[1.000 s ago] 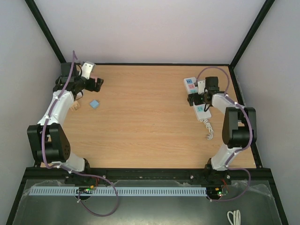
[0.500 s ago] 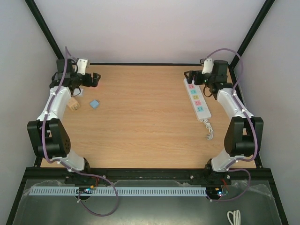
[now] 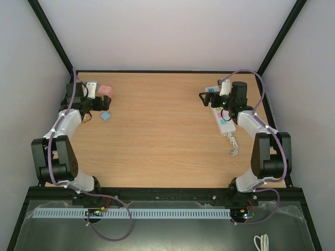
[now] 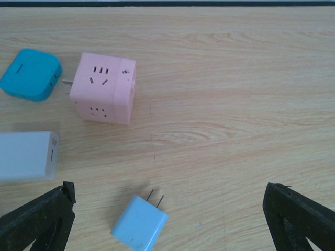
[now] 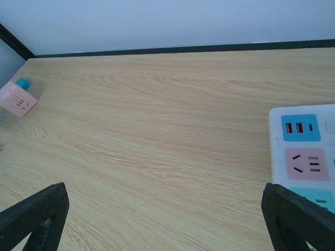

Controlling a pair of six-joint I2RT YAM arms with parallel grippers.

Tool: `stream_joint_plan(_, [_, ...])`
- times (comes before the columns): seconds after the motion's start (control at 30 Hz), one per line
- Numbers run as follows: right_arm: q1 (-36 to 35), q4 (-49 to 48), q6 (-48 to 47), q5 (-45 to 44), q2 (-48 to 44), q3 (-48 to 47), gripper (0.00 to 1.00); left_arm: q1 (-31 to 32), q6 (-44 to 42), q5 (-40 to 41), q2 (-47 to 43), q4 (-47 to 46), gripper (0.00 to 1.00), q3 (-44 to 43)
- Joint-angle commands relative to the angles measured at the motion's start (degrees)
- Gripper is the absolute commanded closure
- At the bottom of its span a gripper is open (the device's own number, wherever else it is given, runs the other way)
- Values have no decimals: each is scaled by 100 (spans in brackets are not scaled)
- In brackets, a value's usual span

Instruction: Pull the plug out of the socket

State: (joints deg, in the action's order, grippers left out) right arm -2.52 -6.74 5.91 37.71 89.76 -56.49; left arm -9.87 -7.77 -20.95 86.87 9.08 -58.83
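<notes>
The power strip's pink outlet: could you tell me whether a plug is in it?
Empty: the right wrist view shows the pink outlet with bare slots, no plug.

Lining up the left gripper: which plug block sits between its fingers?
The light-blue square plug, two prongs showing, within the open left gripper; pink cube, teal block, white block lie beyond.

The top view hangs high behind the arm bases, looking down and forward over the whole counter (image 3: pixel 157 141). The left wrist view sits close above the far left part, facing almost straight down, with the left pincer (image 4: pixel 168 219) framing its lower corners. The right wrist view (lower, more slanted) looks across the counter toward the far left corner, past the right pincer (image 5: pixel 166 219). All three share the pink cube adapter (image 4: pixel 103 88); the top and right wrist views share the socket (image 5: pixel 302 157).
</notes>
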Motion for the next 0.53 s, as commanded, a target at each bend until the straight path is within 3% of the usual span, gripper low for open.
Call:
stream_joint_plan(0.0, [-2,-369,32,70,-234,89,2,38,255,-73,-193,-319,0,87])
stream_joint_plan(0.5, [2,-631,10,-34,-575,394,2,78,348,92,-266,-315,0,76])
